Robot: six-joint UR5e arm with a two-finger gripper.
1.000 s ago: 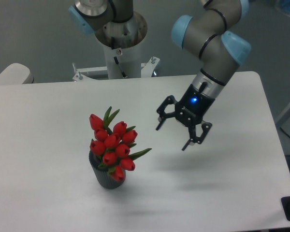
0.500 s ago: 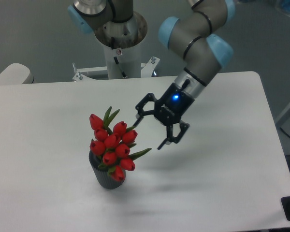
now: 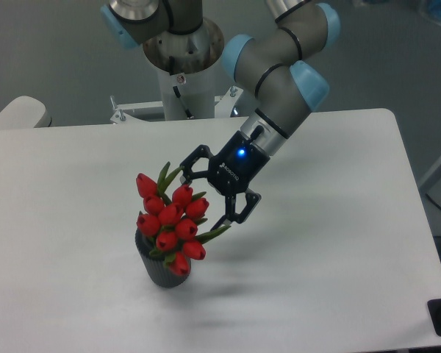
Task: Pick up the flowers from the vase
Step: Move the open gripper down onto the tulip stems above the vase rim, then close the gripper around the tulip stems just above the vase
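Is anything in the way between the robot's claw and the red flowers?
No, nothing visible is. The gripper is open right beside the flowers, which stand in the vase. Its fingertips are already at the bunch's right edge, and only the flowers' own leaves and buds are close to them.

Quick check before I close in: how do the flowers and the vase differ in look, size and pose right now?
Colour: the flowers are bright red buds with green leaves; the vase is plain dark grey.
Size: the flowers spread wider and taller than the vase, hiding most of its rim.
Pose: the flowers fan out up and to the right in the picture; the vase stands upright on the table.
Shared: neither is gripped; the open claw sits beside the flowers.
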